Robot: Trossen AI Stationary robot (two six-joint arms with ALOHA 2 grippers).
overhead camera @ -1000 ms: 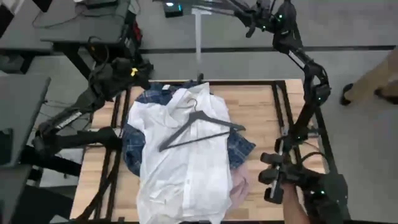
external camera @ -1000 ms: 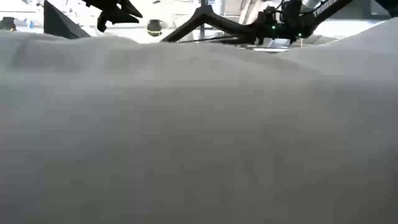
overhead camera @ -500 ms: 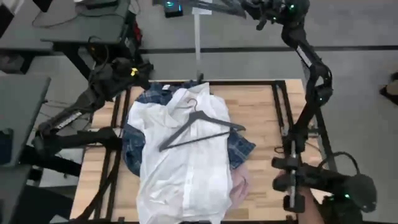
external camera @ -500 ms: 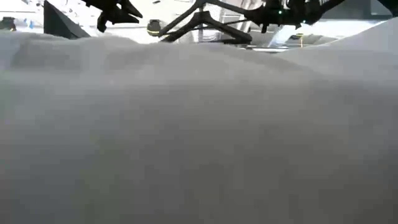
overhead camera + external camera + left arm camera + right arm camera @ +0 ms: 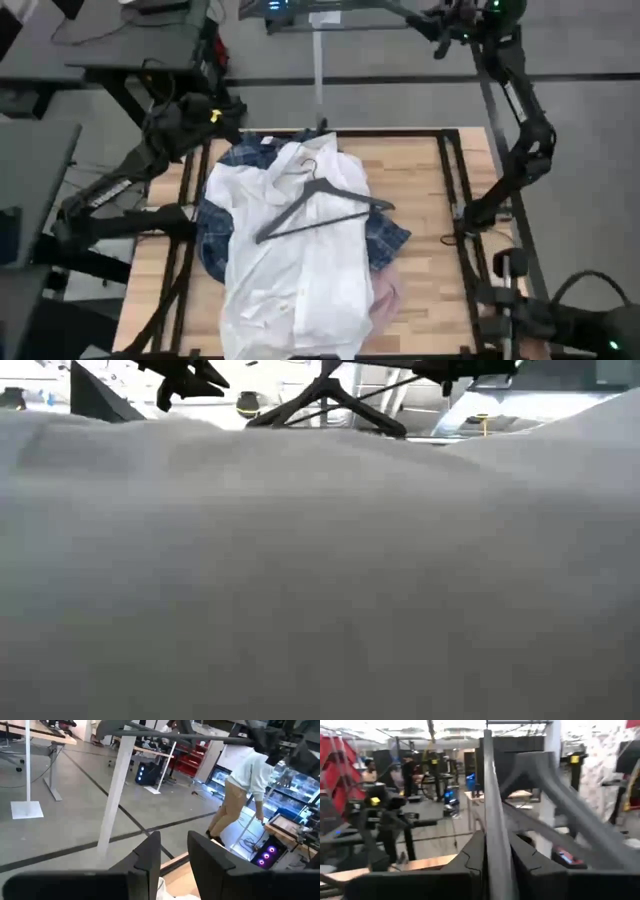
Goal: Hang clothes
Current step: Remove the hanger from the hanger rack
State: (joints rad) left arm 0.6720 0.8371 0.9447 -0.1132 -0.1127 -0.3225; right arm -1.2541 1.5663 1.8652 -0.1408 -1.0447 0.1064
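Three soft button shirts heaped mid-table. Plain white long-sleeved shirt (image 5: 295, 250) on top, spread lengthwise, crumpled, collar toward far edge. Blue-and-white plaid shirt (image 5: 215, 235) beneath, showing on both sides. Dusty pink shirt (image 5: 387, 297) lowest, peeking out at near right.

My arms are dark, near black. On the light wooden table (image 5: 425, 190) with its black frame, a plain white shirt (image 5: 295, 250) tops the pile, a blue-and-white plaid shirt (image 5: 215, 235) peeks from under it, and a dusty pink one (image 5: 388, 297) shows at the edge. A dark grey hanger (image 5: 320, 205) lies on the white.
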